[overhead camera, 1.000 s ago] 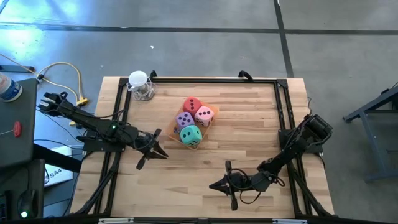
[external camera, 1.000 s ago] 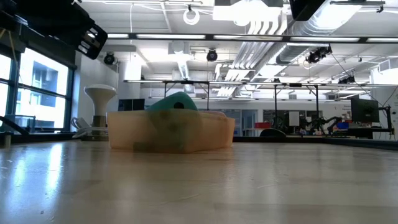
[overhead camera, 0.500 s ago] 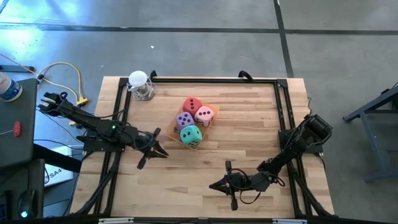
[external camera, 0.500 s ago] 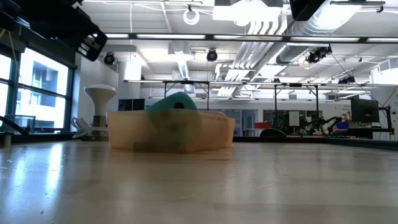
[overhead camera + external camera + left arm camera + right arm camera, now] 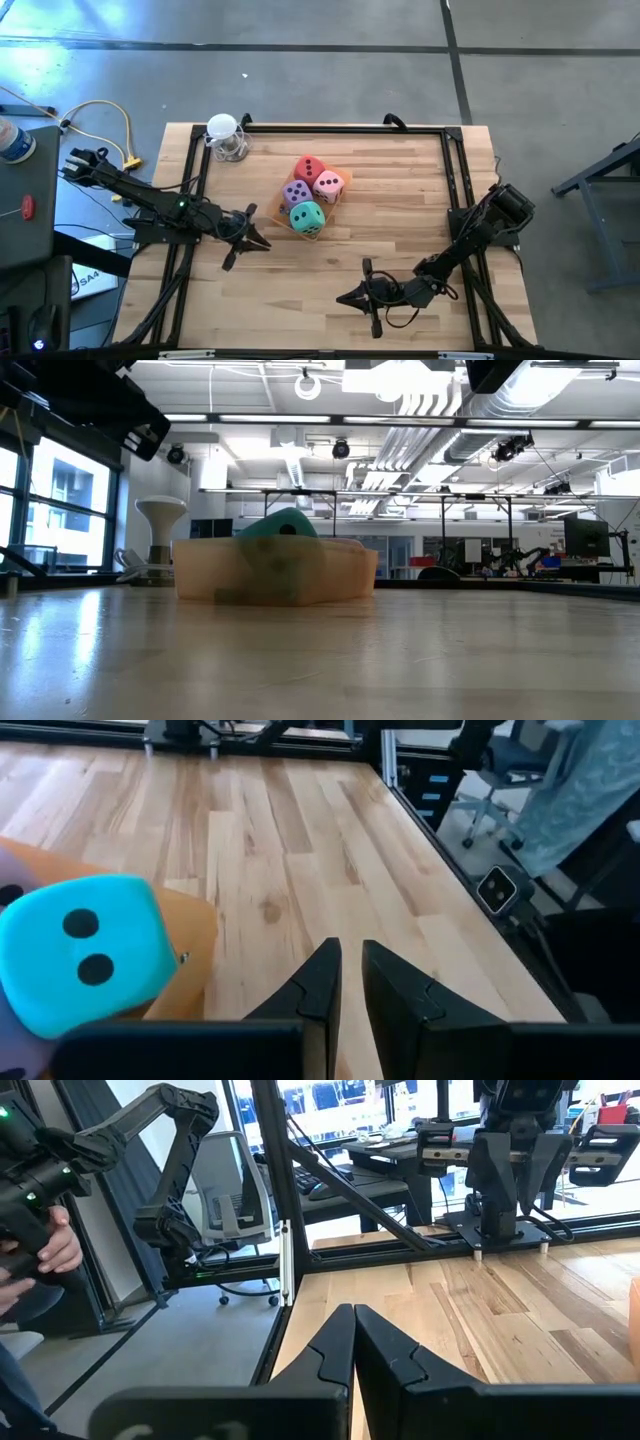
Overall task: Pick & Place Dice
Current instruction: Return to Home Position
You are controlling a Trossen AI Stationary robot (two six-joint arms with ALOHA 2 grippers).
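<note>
Orange is the tray (image 5: pixel 283 211) in the middle of the desk (image 5: pixel 400 200), and all four dice (image 5: pixel 308 193) are packed in it. Nothing is held: the left gripper (image 5: pixel 258 240), just beside it, and the right gripper (image 5: pixel 345 297) are closed empty. The task looks done.

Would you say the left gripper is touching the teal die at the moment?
Apart. In the high view, bare table separates the left gripper from the teal die; the left wrist view shows nothing between its fingers.
</note>
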